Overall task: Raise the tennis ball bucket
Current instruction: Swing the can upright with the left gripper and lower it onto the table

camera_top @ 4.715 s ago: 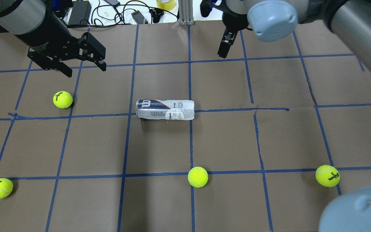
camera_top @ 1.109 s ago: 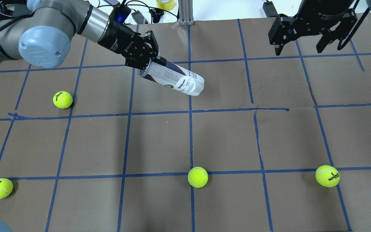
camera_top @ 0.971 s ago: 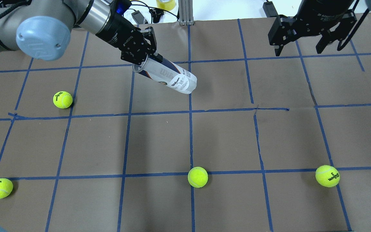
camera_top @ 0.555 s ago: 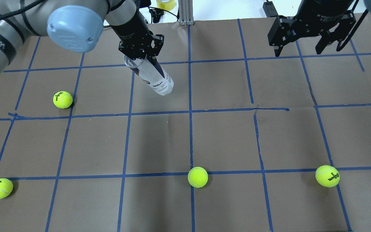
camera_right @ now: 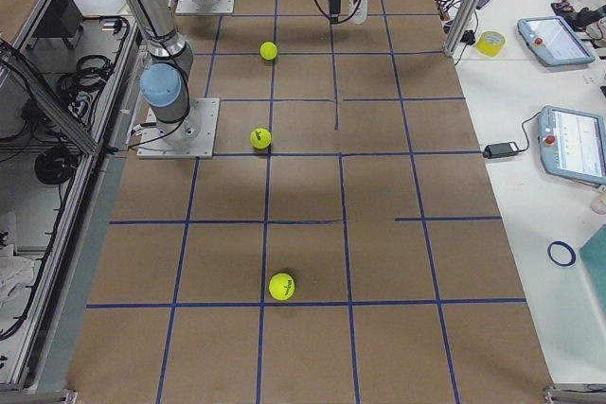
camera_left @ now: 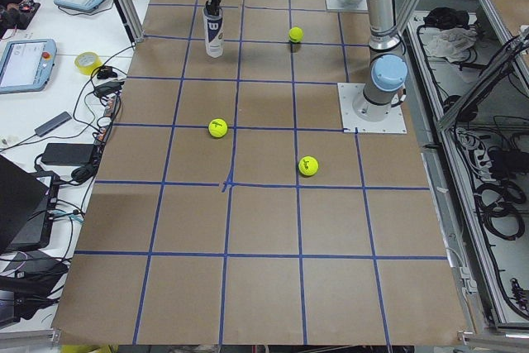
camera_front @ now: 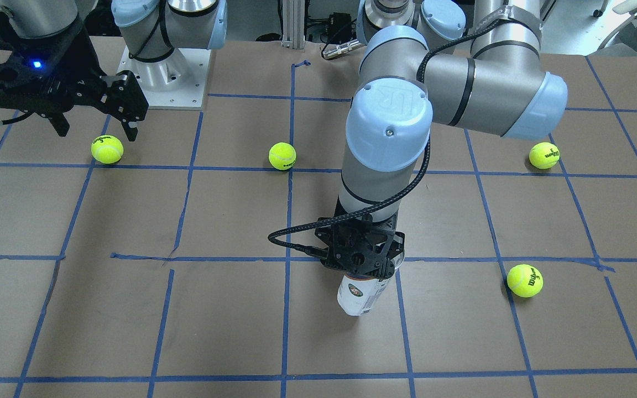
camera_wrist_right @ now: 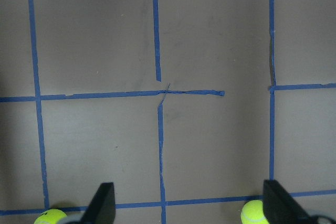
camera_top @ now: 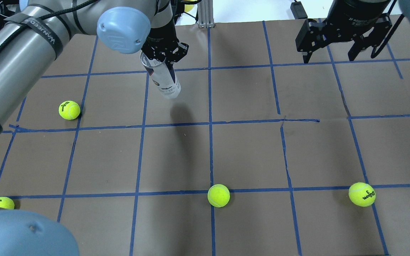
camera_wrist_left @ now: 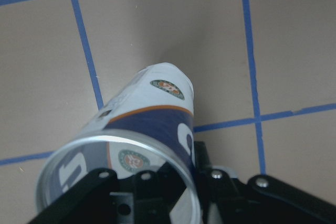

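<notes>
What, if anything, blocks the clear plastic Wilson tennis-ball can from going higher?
Nothing visible. The left gripper grips the clear plastic tennis-ball can at its rim; the right gripper is well aside.

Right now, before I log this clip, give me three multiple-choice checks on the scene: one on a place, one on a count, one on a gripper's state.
1. Where is the Wilson tennis ball can?
A. Lying flat mid-table
B. In the left gripper, hanging clear of the table
C. Standing beside a robot base

2. How many yellow-green tennis balls lie on the table?
A. Two
B. Six
C. Four

3. The right gripper is:
A. Open and empty
B. Shut on a ball
C. Shut on the can

Answers:
1 B: in the overhead view the left gripper clamps the can's upper rim, and its shadow lies apart from its lower end.
2 C: the front-facing view shows four, all loose on the table.
3 A: the right wrist view shows both fingers spread with nothing held between them.
</notes>
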